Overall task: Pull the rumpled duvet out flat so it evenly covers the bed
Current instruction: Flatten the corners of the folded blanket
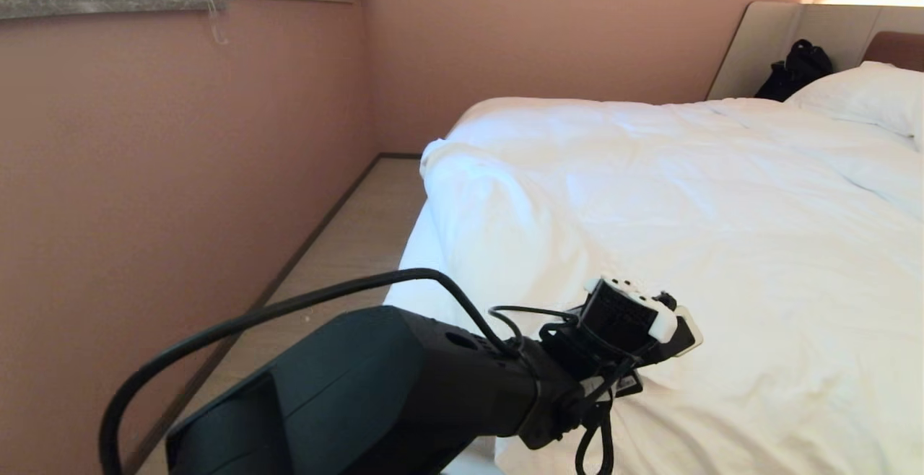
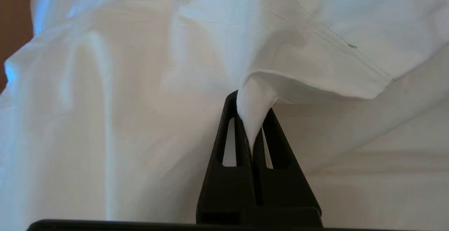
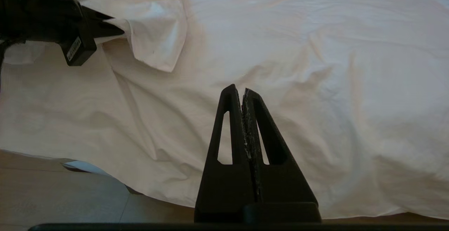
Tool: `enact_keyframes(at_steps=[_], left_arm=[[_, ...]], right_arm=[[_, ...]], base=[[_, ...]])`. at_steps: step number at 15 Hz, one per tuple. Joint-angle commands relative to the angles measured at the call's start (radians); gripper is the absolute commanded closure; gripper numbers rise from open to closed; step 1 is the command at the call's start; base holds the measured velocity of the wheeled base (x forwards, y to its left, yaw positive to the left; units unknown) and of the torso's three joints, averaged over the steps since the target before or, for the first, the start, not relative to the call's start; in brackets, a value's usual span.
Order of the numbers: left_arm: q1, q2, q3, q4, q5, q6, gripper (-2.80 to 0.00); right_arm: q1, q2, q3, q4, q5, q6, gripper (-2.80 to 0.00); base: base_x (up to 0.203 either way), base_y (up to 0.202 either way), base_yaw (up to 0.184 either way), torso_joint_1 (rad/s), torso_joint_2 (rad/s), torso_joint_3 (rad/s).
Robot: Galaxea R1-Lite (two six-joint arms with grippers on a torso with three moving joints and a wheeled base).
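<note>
The rumpled duvet (image 1: 686,193) lies white and creased over the bed (image 1: 765,42), with a raised fold near the bed's left side. My left gripper (image 1: 653,334) reaches over the near left part of the bed. In the left wrist view the left gripper (image 2: 253,101) is shut on a pinched corner of the duvet (image 2: 315,48), whose stitched hem lifts off the layer below. The right wrist view shows the same left gripper (image 3: 119,32) holding that corner (image 3: 154,41). My right gripper (image 3: 242,90) hangs shut and empty above the bed's near edge, outside the head view.
A pink wall (image 1: 180,172) runs along the left, with a narrow strip of floor (image 1: 346,244) between it and the bed. A white pillow (image 1: 866,92) and a black bag (image 1: 794,71) sit by the headboard. Floor (image 3: 70,196) shows below the bed's near edge.
</note>
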Motion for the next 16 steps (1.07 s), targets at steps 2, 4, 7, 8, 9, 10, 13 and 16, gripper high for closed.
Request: enact_keyframes(at_steps=[2,4,7,8,9,10,13,16], left_arm=[[0.024,-0.132,0.046,-0.004,0.048,-0.016,0.0],[0.043,-0.201,0.12,-0.004,0.093,-0.046,0.0],[0.068,-0.282,0.268,-0.006,0.123,-0.122,0.0],[0.083,-0.309,0.317,-0.007,0.13,-0.151,0.0],[0.105,-0.332,0.373,-0.019,0.136,-0.172,0.0],[0.128,-0.351,0.41,-0.045,0.14,-0.186,0.0],[0.203,-0.398,0.547,-0.14,0.141,-0.2,0.0],[0.25,-0.449,0.617,-0.172,0.139,-0.203,0.0]], right_arm=[[0.001,0.001,0.0,0.0,0.0,0.0,0.0],[0.001,0.0,0.0,0.0,0.0,0.002,0.0],[0.001,0.001,0.0,0.0,0.0,0.002,0.0],[-0.001,0.0,0.0,0.0,0.0,0.001,0.0],[0.001,0.0,0.0,0.0,0.0,0.0,0.0],[-0.001,0.0,0.0,0.0,0.0,0.002,0.0],[0.001,0.0,0.0,0.0,0.0,0.0,0.0],[0.001,0.0,0.0,0.0,0.0,0.002,0.0]], base=[[0.0,0.0,0.0,0.0,0.0,0.0],[0.0,0.0,0.0,0.0,0.0,0.0],[0.0,0.0,0.0,0.0,0.0,0.0],[0.0,0.0,0.0,0.0,0.0,0.0],[0.0,0.0,0.0,0.0,0.0,0.0],[0.0,0.0,0.0,0.0,0.0,0.0],[0.0,0.0,0.0,0.0,0.0,0.0],[0.0,0.0,0.0,0.0,0.0,0.0]])
